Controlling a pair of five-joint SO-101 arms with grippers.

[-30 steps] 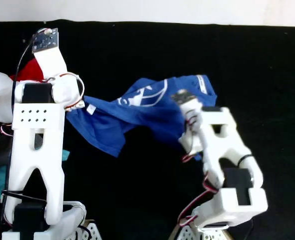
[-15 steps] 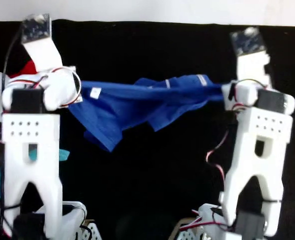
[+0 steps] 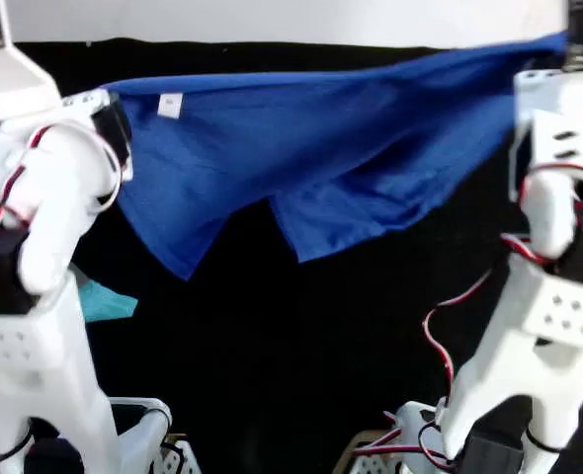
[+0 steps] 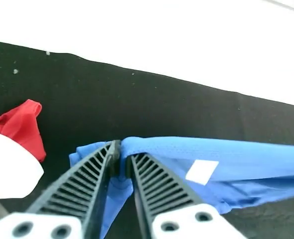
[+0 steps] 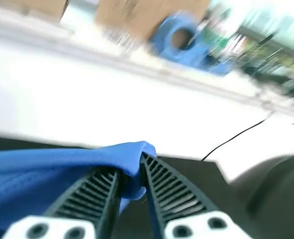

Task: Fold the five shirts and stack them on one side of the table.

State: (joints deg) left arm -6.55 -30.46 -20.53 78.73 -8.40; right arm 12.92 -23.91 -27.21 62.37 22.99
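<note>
Over black table (image 3: 272,385), blue shirt (image 3: 321,148) crosswise

left hand (image 4: 121,159) high, pinching blue shirt (image 3: 351,148) | right hand (image 5: 132,174) high — apparently pinching it too | arms wide apart
</note>
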